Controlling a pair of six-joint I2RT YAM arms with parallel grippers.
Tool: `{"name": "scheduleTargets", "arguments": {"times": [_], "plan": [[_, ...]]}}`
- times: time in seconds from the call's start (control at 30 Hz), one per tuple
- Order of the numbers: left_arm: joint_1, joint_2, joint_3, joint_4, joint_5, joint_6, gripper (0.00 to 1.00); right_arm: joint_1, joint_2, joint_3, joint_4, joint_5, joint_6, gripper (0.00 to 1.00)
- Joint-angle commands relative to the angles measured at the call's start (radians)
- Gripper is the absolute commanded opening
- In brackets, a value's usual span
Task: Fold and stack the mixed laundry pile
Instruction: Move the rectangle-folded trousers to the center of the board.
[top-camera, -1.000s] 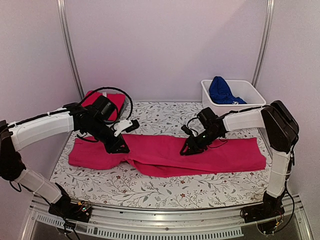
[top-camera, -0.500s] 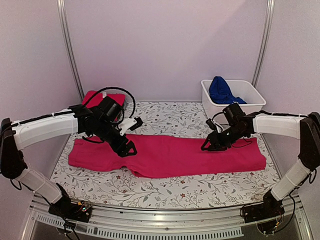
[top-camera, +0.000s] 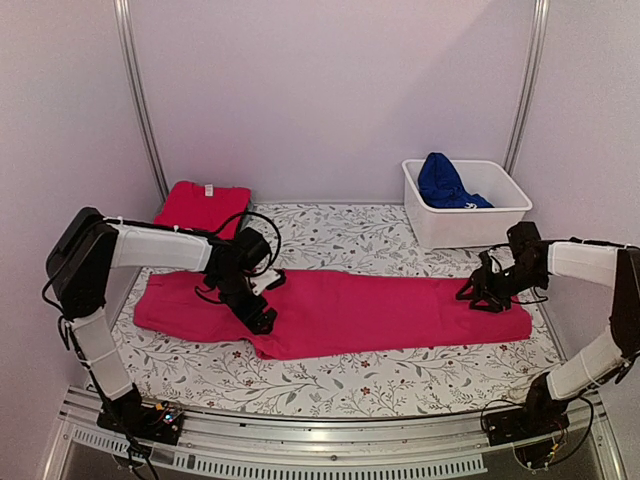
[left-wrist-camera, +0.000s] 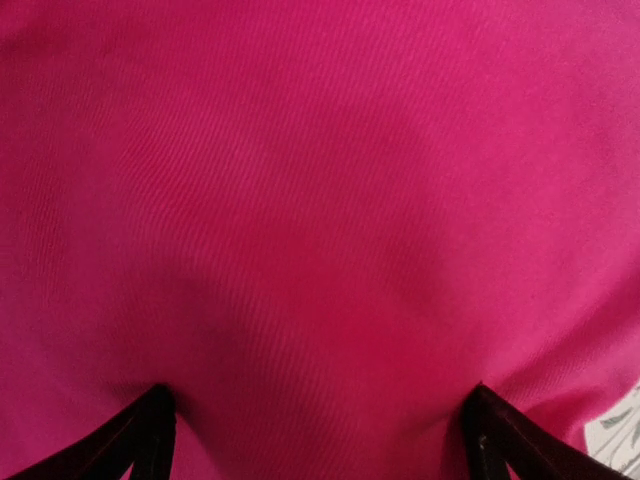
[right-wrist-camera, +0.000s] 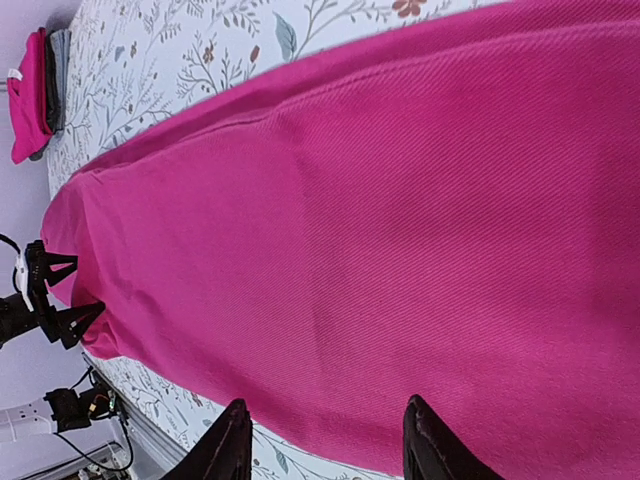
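Note:
A long magenta-pink garment (top-camera: 380, 312) lies folded lengthwise across the floral cloth. My left gripper (top-camera: 260, 318) rests low on its left part, jaws wide open; in the left wrist view the magenta cloth (left-wrist-camera: 320, 200) fills the frame between the two fingertips (left-wrist-camera: 150, 440), and the left gripper (left-wrist-camera: 320, 445) grips nothing. My right gripper (top-camera: 480, 302) hovers at the garment's right end, open, the magenta cloth (right-wrist-camera: 400, 220) below it and the right gripper (right-wrist-camera: 325, 445) empty. A folded red tee (top-camera: 205, 205) sits at the back left. A royal blue garment (top-camera: 440, 180) lies in the tub.
The white plastic tub (top-camera: 500, 215) stands at the back right, close behind my right arm. The floral leaf-patterned cloth (top-camera: 330, 385) covers the table. A metal rail runs along the near edge, and upright posts stand at both back corners.
My left gripper has opened wide and dropped low over the garment. My right gripper slid right along the garment to its right end and widened. The magenta garment lies flatter.

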Motion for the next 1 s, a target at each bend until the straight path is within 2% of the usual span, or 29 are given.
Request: {"name": "scheduleTargets", "arguments": {"times": [0.0,0.2,0.33,0.43,0.57,0.63,0.73,0.83,0.97], "plan": [[0.067,0.014,-0.034,-0.022,-0.106,-0.009,1.00,-0.129,-0.133,0.017,-0.058,-0.015,0.021,0.51],[0.169,0.034,-0.019,-0.055,-0.250,-0.046,1.00,-0.362,-0.229,-0.009,-0.155,0.004,0.002,0.51],[0.204,0.022,0.026,-0.042,-0.252,-0.048,1.00,-0.394,-0.245,-0.018,-0.200,0.070,0.006,0.50],[0.205,-0.031,0.041,0.003,-0.210,-0.048,1.00,-0.402,-0.252,-0.056,-0.202,0.062,0.038,0.49],[0.204,-0.127,0.051,0.099,-0.086,-0.071,1.00,-0.402,-0.262,-0.160,-0.133,-0.071,0.099,0.39],[0.205,-0.164,0.053,0.145,-0.045,-0.069,1.00,-0.402,-0.260,-0.198,-0.108,-0.112,0.118,0.38],[0.208,-0.179,0.081,0.171,0.055,-0.087,1.00,-0.401,-0.282,-0.224,-0.118,-0.100,0.126,0.39],[0.208,-0.175,0.103,0.174,0.132,-0.104,1.00,-0.401,-0.315,-0.265,-0.137,-0.075,0.151,0.51],[0.207,-0.176,0.103,0.192,0.178,-0.122,1.00,-0.401,-0.349,-0.327,-0.132,-0.041,0.180,0.54]]}}
